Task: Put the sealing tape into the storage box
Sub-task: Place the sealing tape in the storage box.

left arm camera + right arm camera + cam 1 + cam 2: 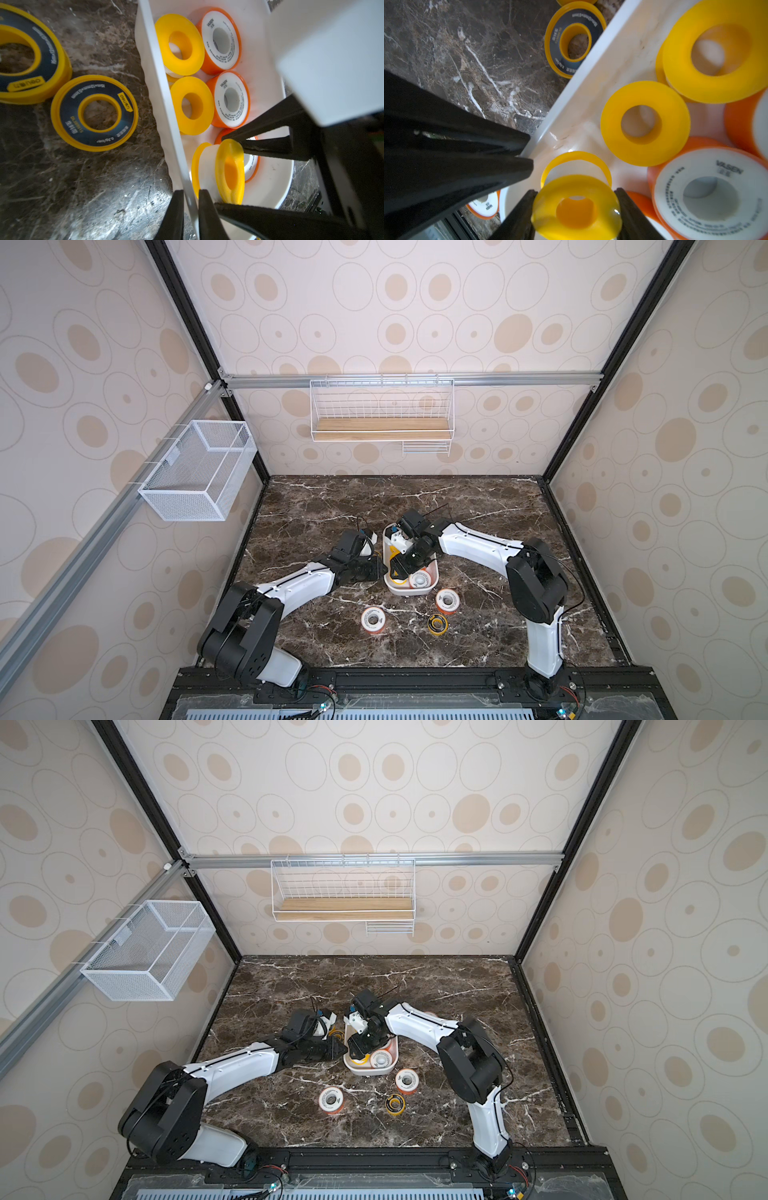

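The white storage box (409, 593) (370, 1073) stands mid-table and holds several spools of sealing tape, plain yellow (192, 106) and orange with white faces (230, 99). My left gripper (191, 192) (380, 568) is shut on the box's side wall (160, 83), one finger inside and one outside. My right gripper (576, 190) (395, 572) is inside the box, shut on a plain yellow spool (575, 209) (230, 172). Two orange spools (372, 619) (446, 600) and a yellow-black one (436, 623) lie in front of the box. Two more yellow-black spools (94, 113) (20, 56) lie beside it.
A white wire-mesh basket (199, 470) hangs on the left wall. A wire rack with a wooden board (381, 412) hangs on the back wall. The dark marble table (374, 497) stretches behind the box.
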Controlling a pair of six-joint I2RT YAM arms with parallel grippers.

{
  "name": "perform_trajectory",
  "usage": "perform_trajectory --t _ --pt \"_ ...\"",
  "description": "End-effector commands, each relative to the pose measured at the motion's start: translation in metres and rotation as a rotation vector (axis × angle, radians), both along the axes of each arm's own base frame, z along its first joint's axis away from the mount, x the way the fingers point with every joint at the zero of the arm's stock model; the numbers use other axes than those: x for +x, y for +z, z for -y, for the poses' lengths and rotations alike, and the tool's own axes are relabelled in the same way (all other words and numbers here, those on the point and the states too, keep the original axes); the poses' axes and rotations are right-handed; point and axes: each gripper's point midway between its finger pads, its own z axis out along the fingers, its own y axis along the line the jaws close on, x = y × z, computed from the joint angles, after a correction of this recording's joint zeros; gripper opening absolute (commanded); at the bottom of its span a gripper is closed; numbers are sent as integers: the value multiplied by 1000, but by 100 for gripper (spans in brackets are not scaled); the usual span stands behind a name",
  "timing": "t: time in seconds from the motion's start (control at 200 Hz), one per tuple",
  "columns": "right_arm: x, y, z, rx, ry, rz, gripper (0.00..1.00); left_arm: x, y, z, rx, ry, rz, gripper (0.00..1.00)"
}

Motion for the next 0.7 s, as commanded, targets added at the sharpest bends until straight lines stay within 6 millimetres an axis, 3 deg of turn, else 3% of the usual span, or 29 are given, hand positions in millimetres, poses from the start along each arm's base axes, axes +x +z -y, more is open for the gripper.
perform_trajectory --t 0.0,0.381,0.691 --pt "-1 -4 -2 -30 17 0 59 0 3 -5 8 7 8 18" --pt "-1 -10 -2 -50 20 5 68 0 3 -4 8 1 5 19" --pt "1 4 0 -31 13 40 71 0 7 -4 10 -7 9 23"
